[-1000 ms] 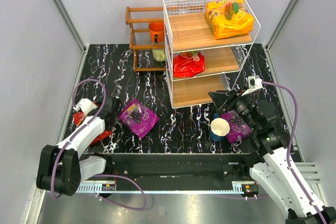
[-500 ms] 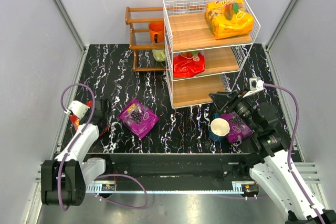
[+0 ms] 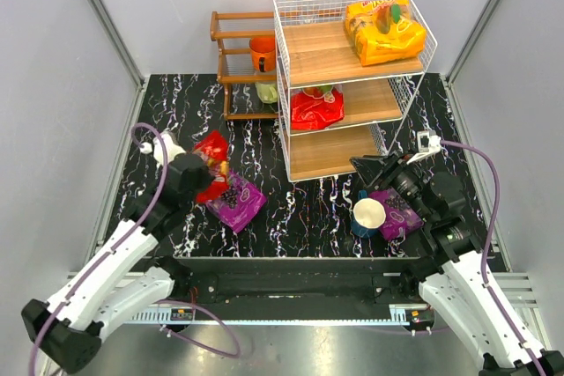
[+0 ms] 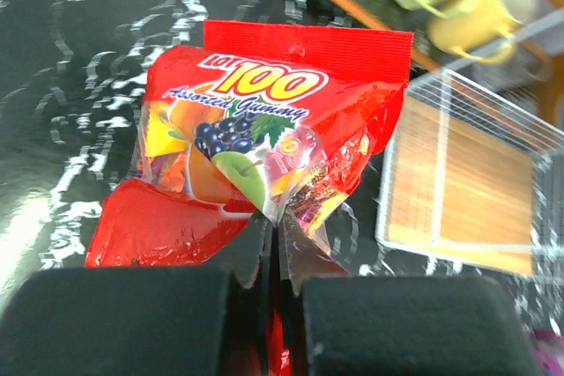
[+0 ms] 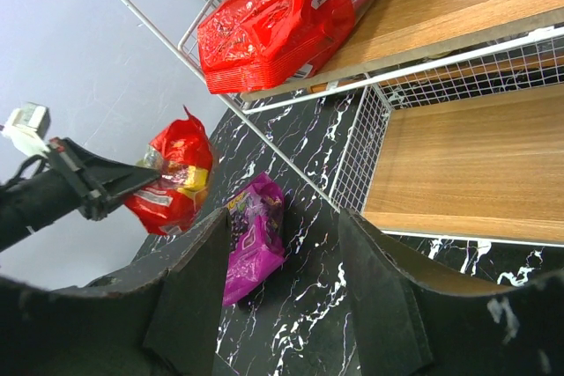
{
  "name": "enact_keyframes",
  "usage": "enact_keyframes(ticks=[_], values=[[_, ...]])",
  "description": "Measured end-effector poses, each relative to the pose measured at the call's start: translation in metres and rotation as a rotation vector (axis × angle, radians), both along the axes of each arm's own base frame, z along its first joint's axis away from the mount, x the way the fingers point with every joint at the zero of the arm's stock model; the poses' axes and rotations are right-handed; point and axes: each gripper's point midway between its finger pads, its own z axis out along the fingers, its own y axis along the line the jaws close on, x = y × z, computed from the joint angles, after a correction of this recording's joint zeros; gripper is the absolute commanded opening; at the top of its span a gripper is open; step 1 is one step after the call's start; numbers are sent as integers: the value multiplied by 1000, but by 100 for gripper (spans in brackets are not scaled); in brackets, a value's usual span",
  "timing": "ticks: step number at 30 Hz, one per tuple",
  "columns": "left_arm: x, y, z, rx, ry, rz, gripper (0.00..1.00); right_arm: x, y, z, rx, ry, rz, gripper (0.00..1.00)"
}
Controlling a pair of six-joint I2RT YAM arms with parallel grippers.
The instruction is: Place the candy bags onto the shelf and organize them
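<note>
The left gripper [image 4: 271, 237] is clamping its fingers tight on the lower edge of a red bag [image 4: 264, 125], a glossy flat pouch printed with "100" and a cluster of fruit, its top seam ribbed. It is holding the bag up, crumpled at the pinch, above the dark marbled table [image 3: 176, 112] left of the shelf [image 3: 317, 55].

The right gripper [image 5: 286, 244] is hanging with its fingers spread and nothing between them, pointing at the shelf's lowest tier. Beside this arm a purple bag [image 3: 398, 210] is lying flat on the table, just beside a cup [image 3: 368, 216].

A second purple bag [image 3: 236, 202] is lying on the table, partly under the raised red one in the top view.

Farther back, a second red bag [image 3: 315, 108] is lying on the shelf's middle board and an orange-yellow bag [image 3: 385, 31] is lying on the top board's right side. The bottom board is holding none.

That is making five bags: two red, two purple, one orange-yellow, two of them on the shelf.
</note>
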Motion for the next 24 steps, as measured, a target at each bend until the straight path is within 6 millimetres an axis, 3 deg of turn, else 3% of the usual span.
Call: enact_keyframes(ticks=[2, 5, 10, 20, 22, 24], values=[[-6, -24, 18, -4, -36, -80, 0, 0, 0, 0, 1, -1, 0, 60], [-18, -49, 24, 7, -43, -167, 0, -1, -1, 1, 2, -6, 0, 60], [-39, -82, 4, 104, 33, -274, 0, -2, -1, 1, -1, -5, -1, 60], [-88, -170, -21, 190, 93, -448, 0, -13, -6, -4, -14, 13, -6, 59], [-95, -186, -28, 203, 101, -462, 10, -15, -8, -3, -16, 8, -11, 59], [-101, -201, -35, 217, 110, -471, 42, -16, -10, -5, -23, 13, -20, 60]])
